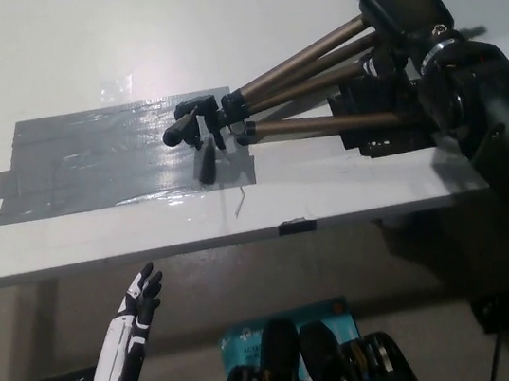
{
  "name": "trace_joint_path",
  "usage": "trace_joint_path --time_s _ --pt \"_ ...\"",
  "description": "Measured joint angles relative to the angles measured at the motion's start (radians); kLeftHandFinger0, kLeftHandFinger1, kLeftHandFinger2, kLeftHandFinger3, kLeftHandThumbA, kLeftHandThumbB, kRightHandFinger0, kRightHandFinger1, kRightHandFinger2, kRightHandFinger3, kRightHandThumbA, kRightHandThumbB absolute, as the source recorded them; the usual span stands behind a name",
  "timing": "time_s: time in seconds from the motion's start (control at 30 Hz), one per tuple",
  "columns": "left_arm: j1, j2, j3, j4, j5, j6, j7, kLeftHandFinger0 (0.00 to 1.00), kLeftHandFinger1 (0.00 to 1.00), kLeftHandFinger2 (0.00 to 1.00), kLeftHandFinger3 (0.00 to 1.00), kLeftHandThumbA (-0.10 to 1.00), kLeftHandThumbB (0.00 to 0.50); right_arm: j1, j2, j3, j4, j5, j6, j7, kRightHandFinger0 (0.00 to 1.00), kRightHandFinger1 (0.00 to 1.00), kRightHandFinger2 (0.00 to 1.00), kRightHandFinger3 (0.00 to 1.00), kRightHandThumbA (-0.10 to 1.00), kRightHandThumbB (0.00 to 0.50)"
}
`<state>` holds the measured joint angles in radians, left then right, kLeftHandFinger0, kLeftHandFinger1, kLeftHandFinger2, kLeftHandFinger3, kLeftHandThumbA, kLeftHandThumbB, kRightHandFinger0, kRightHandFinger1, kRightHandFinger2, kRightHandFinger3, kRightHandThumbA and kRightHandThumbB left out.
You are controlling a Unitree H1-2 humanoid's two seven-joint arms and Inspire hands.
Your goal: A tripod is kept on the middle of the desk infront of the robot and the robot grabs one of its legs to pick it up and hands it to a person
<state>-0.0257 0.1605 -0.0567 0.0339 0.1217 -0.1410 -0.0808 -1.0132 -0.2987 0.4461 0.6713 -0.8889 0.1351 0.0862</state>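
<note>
Black right hand (394, 2) is being held palm-down at the far right of the desk (42, 50), open over the legs of the tripod (296, 84). Slim bronze tubes, black head; the long axis is being held left-right, head pointing left over grey tape (87, 163). White left hand (138, 308) is being held below the desk edge, fingers spread

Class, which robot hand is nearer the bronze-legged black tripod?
Right. The black right robot hand is at the legs of the bronze-legged black tripod; the white left robot hand hangs below the front edge of the white desk.
</note>
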Motion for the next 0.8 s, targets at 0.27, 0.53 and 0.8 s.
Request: trace_joint_path --time_s 0.27,0.53,0.8 --pt "-0.001 0.001 0.0 -0.002 0.0 0.001 -0.003 1.0 1.0 1.0 1.0 1.0 0.13 -0.044 -0.004 0.01 0.029 0.008 -0.026 0.01 1.0 1.0 1.0 1.0 0.85 0.5" --pt "-0.001 0.003 -0.001 -0.004 0.001 0.002 -0.004 1.0 1.0 1.0 1.0 1.0 0.115 -0.098 0.011 0.018 0.169 0.011 -0.067 -0.051 1.0 1.0 1.0 1.0 0.84 0.485" --pt "-0.001 0.003 -0.002 -0.005 0.0 0.005 -0.004 1.0 1.0 1.0 1.0 1.0 0.082 -0.141 0.046 0.057 0.383 0.008 -0.125 -0.172 1.0 1.0 1.0 1.0 0.75 0.491"
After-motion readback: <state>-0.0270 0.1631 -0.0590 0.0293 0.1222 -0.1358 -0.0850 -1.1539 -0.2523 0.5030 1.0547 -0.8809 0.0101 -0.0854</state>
